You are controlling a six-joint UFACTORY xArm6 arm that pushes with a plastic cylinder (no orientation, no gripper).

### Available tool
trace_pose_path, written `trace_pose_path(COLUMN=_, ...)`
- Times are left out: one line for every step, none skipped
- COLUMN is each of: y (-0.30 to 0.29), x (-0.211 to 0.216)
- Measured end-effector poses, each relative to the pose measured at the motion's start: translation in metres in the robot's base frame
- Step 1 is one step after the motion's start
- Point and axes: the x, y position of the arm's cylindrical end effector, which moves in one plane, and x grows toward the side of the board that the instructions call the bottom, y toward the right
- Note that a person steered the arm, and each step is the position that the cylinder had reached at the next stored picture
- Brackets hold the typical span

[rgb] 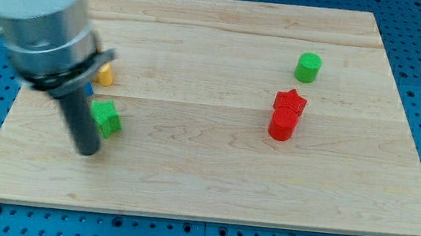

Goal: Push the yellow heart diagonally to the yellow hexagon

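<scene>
One yellow block (pixel 105 74) shows at the view's left, partly hidden behind the arm; I cannot make out its shape. No second yellow block is in sight. My tip (pixel 87 153) rests on the board below and slightly left of a green star (pixel 107 117), close to it, and well below the yellow block. A sliver of a blue block (pixel 89 89) peeks out beside the rod, between the yellow block and the green star. The arm's grey body hides the board's upper left part.
A red star (pixel 290 102) touches a red cylinder (pixel 282 125) just below it, right of centre. A green cylinder (pixel 307 67) stands at the upper right. The wooden board (pixel 204 187) lies on a blue pegboard.
</scene>
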Motion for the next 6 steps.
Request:
trace_pose_path(y=-0.04, x=-0.014)
trace_pose_path(y=-0.009, x=-0.055)
trace_pose_path(y=-0.003, x=-0.088)
trace_pose_path(y=-0.011, x=-0.12)
trace_pose_path(y=-0.004, x=-0.129)
trace_pose_path(y=0.003, x=-0.145)
